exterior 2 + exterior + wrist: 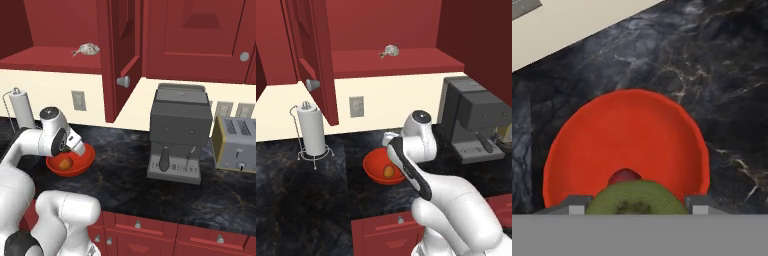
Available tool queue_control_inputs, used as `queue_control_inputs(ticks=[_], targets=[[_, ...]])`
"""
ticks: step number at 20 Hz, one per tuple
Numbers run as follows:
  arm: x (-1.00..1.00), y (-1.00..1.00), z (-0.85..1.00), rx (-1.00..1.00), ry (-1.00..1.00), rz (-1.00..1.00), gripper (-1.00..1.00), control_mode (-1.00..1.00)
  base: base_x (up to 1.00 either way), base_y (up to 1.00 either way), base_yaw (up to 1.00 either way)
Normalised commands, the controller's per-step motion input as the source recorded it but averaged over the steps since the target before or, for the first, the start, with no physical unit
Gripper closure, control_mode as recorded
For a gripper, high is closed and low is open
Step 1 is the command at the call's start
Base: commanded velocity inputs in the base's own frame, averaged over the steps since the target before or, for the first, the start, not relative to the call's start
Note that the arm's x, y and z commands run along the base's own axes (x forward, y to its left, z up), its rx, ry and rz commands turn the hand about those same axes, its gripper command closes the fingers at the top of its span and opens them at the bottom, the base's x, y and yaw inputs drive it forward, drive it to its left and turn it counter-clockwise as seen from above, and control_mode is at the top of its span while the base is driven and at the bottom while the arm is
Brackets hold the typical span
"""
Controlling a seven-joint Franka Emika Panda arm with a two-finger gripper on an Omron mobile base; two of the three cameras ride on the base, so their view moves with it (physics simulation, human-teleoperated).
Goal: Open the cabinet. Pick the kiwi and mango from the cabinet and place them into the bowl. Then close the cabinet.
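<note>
Dark veined marble forms the tabletop [316, 200], backed by a cream wall in which a grey socket [356, 106] is set. At the upper part of the left base view the cabinet [396, 62] is seen with a door [318, 55] swung open toward the camera, its round silver knob [312, 84] at the lower edge. On the red shelf inside, a small grey object [389, 51] is seen; what it is cannot be told.

At the left of that view a paper-towel stand [312, 132] is placed on the tabletop, and at the right a grey espresso machine [473, 120] is set. In the right base view a silver toaster [236, 145] is seen at the far right, just beside the espresso machine.

Near the centre of the left base view the bowl [376, 167] rests on the tabletop, and the mango [388, 171] lies inside it. In the hand view the kiwi [636, 198] is held at the lower middle of the frame, clamped between the jaws of the gripper [635, 205], directly above the bowl. The white arm [456, 210] is bent over the bowl from the lower right.
</note>
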Motion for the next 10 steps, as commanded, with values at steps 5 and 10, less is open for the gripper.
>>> queue_control_inputs(ticks=[5,10], targets=[[0.5,0.07,-0.5,-0.08,0.04,0.0,1.0,-1.0,0.0,0.0,0.0],[0.41,0.14,-0.29,-0.01,0.0,0.0,-1.0,-1.0,0.0,0.0,0.0]])
